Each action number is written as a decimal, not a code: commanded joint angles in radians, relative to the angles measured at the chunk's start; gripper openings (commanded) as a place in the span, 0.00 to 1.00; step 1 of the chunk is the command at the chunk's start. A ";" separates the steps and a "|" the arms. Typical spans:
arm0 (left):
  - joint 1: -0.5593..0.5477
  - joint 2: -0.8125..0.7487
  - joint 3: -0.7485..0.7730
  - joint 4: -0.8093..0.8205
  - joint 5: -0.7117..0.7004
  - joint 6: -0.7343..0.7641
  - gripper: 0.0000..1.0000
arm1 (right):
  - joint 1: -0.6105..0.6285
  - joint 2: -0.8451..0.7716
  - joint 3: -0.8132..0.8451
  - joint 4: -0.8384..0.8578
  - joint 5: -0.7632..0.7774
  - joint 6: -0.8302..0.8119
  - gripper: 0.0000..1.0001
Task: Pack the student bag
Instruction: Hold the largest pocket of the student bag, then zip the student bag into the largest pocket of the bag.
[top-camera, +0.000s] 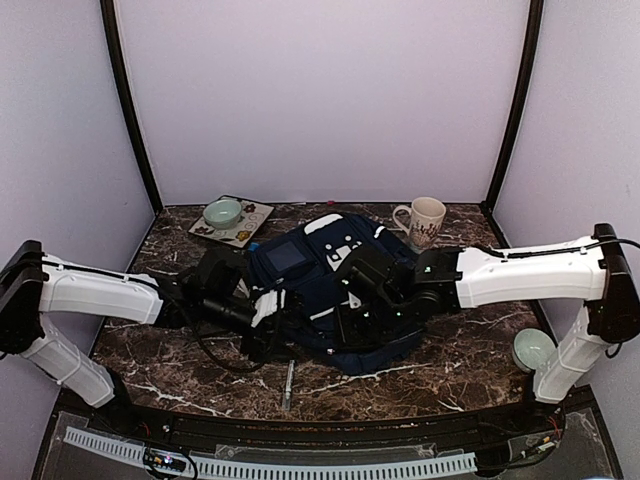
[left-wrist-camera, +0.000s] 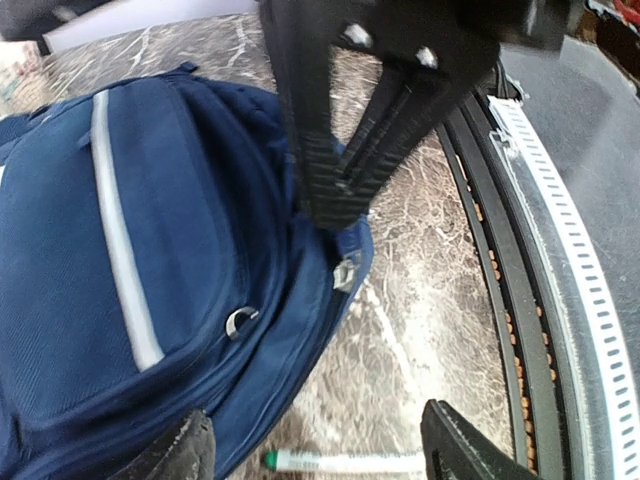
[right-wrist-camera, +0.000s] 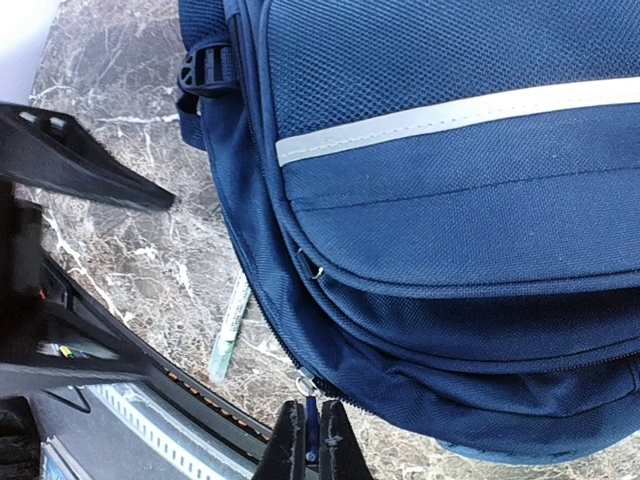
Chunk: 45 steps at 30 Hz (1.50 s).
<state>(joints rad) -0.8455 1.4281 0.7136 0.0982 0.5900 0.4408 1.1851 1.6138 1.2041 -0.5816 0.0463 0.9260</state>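
At the far left, a flat patterned tray (top-camera: 262, 214) carries a pale green ceramic bowl (top-camera: 222, 212), well apart from the work. The left gripper (left-wrist-camera: 325, 445) hangs with its jaws spread wide and nothing between them, just beside the near left edge of the bag. A white marker pen with a green cap (left-wrist-camera: 340, 462) lies below it on the dark marble-patterned table (top-camera: 450, 372).

The large navy-blue fabric student bag (top-camera: 300, 262) lies flat in the middle of the table, front pockets up. The right gripper (right-wrist-camera: 310, 440) is pinched narrow on the blue zip pull (right-wrist-camera: 305, 382) at the bag's near edge. Behind it to the right stands a cream patterned mug (top-camera: 425, 220), and a second pale green bowl (top-camera: 533, 350) sits by the right arm's base.

Packing looks barely begun. The zip seams in view read as closed and the pen lies outside. The zip probably has to be drawn open first, then the loose items put in. What is already inside cannot be seen.
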 joint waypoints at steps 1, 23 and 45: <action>-0.044 0.062 0.014 0.123 0.001 0.058 0.71 | 0.008 -0.045 0.045 0.000 0.022 0.009 0.00; -0.028 0.113 -0.010 0.348 -0.310 -0.039 0.00 | 0.006 -0.158 -0.006 -0.087 0.169 0.090 0.00; 0.024 -0.143 -0.159 0.272 -0.399 -0.097 0.00 | -0.007 -0.238 -0.036 -0.308 0.380 0.232 0.00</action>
<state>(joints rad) -0.8513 1.3575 0.5781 0.3744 0.2527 0.3801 1.1843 1.3994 1.1736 -0.7696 0.3454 1.1301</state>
